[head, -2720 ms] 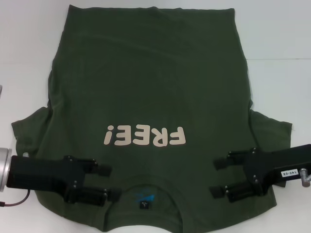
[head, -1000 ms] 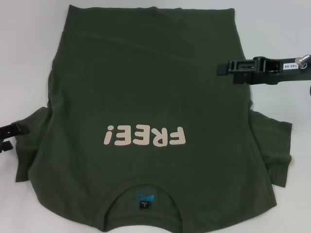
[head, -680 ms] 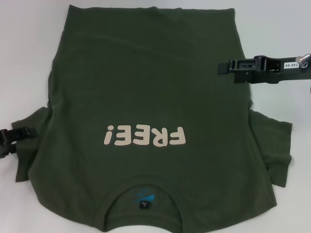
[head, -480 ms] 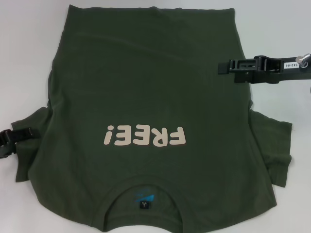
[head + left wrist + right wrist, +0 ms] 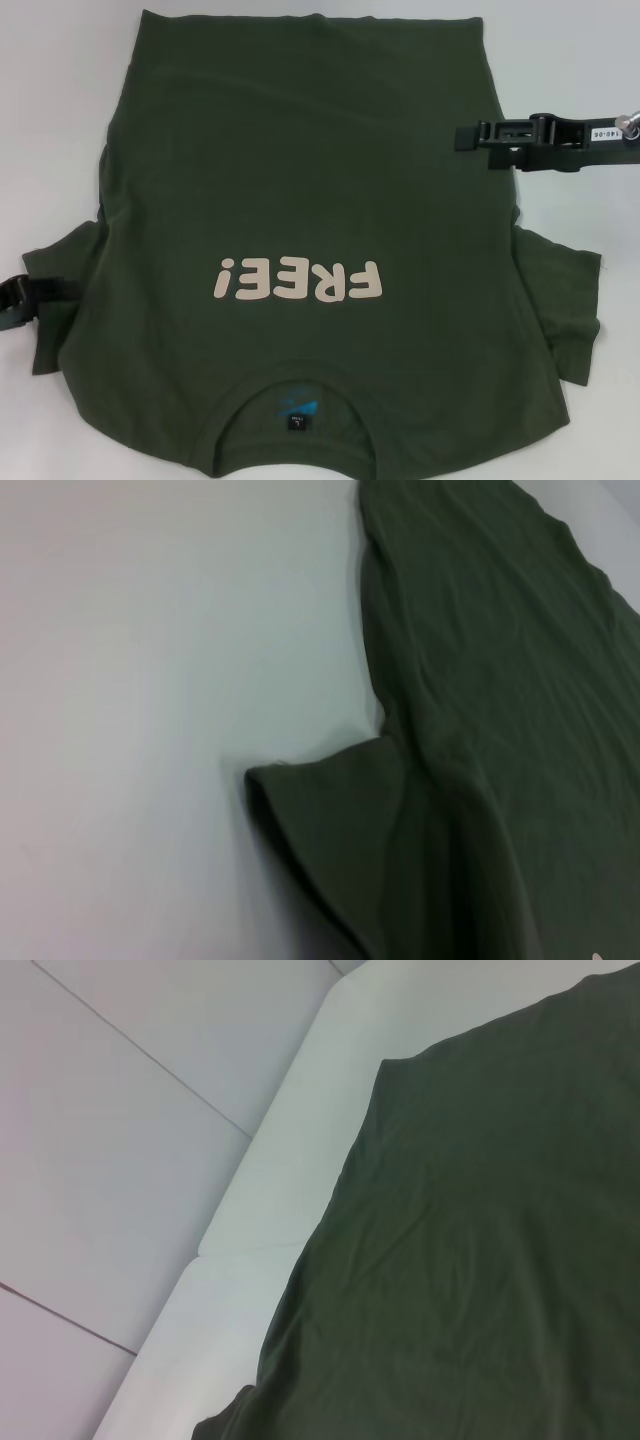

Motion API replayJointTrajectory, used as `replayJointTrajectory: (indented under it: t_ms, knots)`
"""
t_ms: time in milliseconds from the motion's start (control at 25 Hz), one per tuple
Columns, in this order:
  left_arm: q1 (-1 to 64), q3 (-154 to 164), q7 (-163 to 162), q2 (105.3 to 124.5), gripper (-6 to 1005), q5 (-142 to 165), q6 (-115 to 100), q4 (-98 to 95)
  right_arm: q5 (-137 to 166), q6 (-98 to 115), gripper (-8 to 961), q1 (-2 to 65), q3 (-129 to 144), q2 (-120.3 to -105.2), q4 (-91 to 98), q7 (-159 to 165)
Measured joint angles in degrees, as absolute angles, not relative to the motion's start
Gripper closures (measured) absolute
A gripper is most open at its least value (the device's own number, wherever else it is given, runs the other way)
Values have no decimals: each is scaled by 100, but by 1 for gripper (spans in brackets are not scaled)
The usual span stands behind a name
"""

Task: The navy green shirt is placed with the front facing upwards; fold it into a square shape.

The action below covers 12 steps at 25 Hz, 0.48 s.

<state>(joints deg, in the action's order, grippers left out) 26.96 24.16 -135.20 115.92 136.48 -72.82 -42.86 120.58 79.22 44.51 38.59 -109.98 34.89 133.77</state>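
Navy green shirt point(image 5: 300, 200) flat on white table point(image 5: 580, 60), front up, collar nearest me, hem far. My right gripper point(image 5: 462, 137) at right side edge toward hem; my left gripper point(image 5: 22, 300) at left sleeve. Jaw opening: both open, how far and whether moving cannot tell; neither visibly holds cloth. Advice: pinch single-layer edges, lift both together, fold side panels inward evenly.

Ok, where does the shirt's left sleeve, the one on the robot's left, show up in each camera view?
Head view: the left sleeve juts from the navy green shirt at the left edge, beside the left gripper.
Left wrist view: the left sleeve fills the lower middle, spread on the white table.
Right wrist view: not in it; only the shirt's body.
Shared landmark: the shirt's side edge against the white table.
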Motion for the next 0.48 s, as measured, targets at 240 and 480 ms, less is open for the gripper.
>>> replayJointTrajectory:
  t_ms: [240,480]
  knots:
    - [2698,2421,-13514,11593,481,13650,-7271,-4314,12059,7923,14,4447,3856,-10995,3489,13377]
    - [2699,2425,-13508,11593,764,13655,-7222,-4320,12058,7926,14,4447,3827,-10995,3489,13377]
